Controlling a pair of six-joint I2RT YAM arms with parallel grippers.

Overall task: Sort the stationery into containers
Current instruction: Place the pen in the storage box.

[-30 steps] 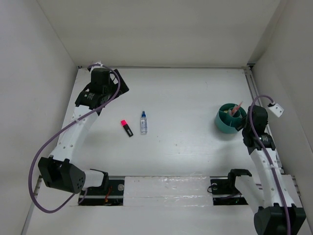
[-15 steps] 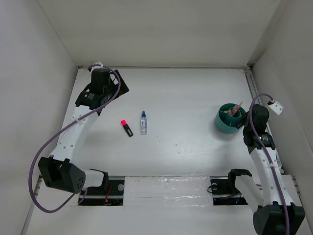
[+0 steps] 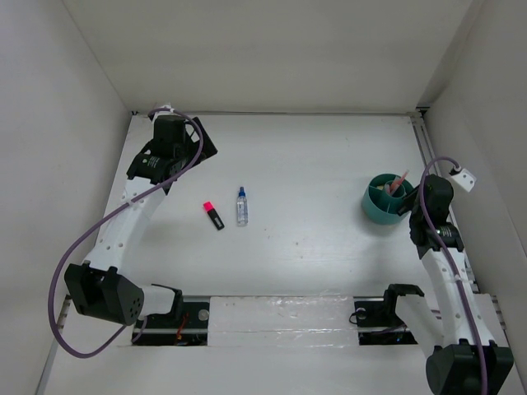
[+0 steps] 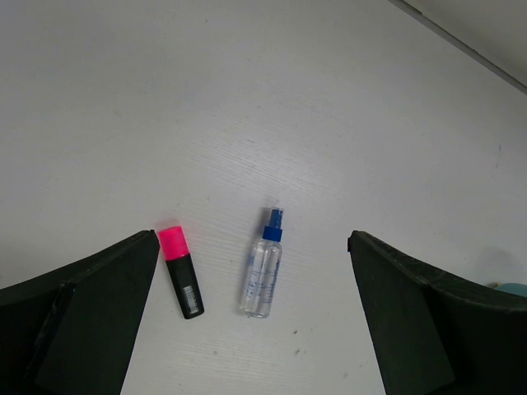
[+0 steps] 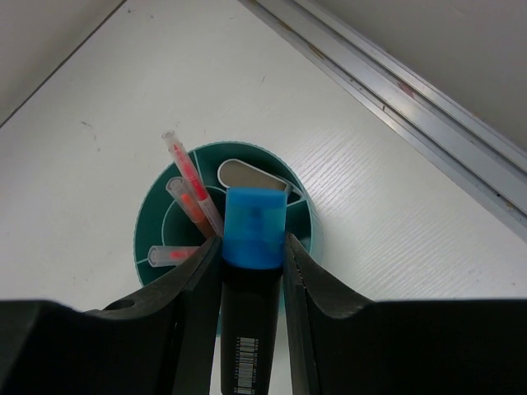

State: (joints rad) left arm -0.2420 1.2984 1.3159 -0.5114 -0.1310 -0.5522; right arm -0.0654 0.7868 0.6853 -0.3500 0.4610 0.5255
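Blue-capped marker (image 5: 254, 224) is squeezed tight between the two fingers of the right gripper (image 5: 253, 243), close by the green cup (image 3: 378, 216). Thin pink pencils (image 5: 194, 196) stand inside the cup. The left gripper (image 4: 253, 240) has its fingers spread wide and holds nothing. Down on the table (image 4: 247, 99), between those fingers, a pink-capped marker (image 4: 182, 276) and a little bottle (image 4: 263, 276) lie side by side.

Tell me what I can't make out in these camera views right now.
- Right wrist view: the blue-capped marker is cut off at its lower end by the bottom edge. The marker and the right gripper hide the near compartments of the teal cup.
- Top view: the right gripper's fingers are hidden under its wrist, and the cup's contents are too small to identify.
- Left wrist view: the cup is cut off at the right edge.
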